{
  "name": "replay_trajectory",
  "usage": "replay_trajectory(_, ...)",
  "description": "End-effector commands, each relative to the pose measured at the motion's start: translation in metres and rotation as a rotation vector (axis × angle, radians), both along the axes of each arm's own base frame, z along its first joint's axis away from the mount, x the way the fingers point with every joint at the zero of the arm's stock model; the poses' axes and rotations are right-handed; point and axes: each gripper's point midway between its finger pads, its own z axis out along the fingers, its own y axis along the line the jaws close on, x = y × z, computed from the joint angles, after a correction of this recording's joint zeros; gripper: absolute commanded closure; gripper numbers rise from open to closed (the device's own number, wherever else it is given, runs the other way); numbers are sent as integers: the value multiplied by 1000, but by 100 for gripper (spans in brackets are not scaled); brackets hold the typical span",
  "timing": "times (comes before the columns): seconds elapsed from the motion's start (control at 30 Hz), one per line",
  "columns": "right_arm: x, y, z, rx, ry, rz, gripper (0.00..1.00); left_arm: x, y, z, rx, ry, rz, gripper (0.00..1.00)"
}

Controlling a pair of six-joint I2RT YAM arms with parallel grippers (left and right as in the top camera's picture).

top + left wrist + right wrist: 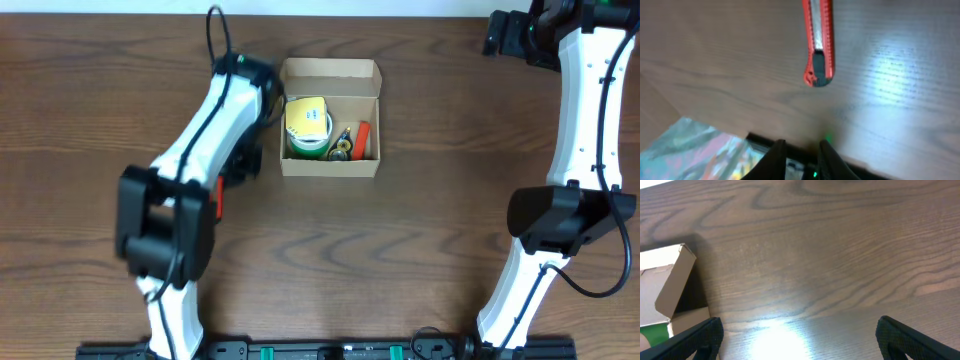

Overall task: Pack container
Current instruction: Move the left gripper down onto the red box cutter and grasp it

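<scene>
Even overhead light — left wrist view blurred (glare on table [775,330]).

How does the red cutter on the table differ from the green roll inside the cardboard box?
The green roll is round, with a yellow top; the red cutter is long and narrow, with a grey slider. The roll sits inside the container; the cutter lies on the table, outside it. Neither is being held.

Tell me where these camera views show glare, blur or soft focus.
Overhead: evenly lit, the container is sharp, the left arm is blurred. Left wrist: a bright glare patch on the table at right, and the red utility knife is slightly soft. Right wrist: glare again at the bottom edge, and the right claw fingers are dark and out of focus.
</scene>
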Motion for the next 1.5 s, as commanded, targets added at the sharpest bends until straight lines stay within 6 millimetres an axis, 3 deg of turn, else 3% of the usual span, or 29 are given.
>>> replay_trajectory(0.0, -1, 1, 9, 6, -21, -6, 1, -19, -7, 18, -146, -88, -28, 76)
replay_trajectory(0.13, -1, 1, 9, 6, -21, -6, 1, -31, -20, 10, -352, -177, -62, 67)
replay_trajectory(0.3, -1, 1, 9, 6, -21, -6, 1, -30, -4, -13, -422, -255, 25, 56)
replay_trajectory(0.47, -1, 1, 9, 6, -21, -6, 1, -14, 4, -32, -448, -296, 78, 55)
replay_trajectory(0.83, -1, 1, 9, 6, -21, -6, 1, 8, 8, -64, -454, -298, 97, 37)
replay_trajectory(0.93, -1, 1, 9, 6, -21, -6, 1, 12, 13, -72, -451, -298, 117, 27)
replay_trajectory(1.13, -1, 1, 9, 6, -21, -6, 1, 17, 24, -82, -449, -292, 133, 24)
replay_trajectory(1.47, -1, 1, 9, 6, -21, -6, 1, 11, 24, -104, -450, -224, 132, 23)
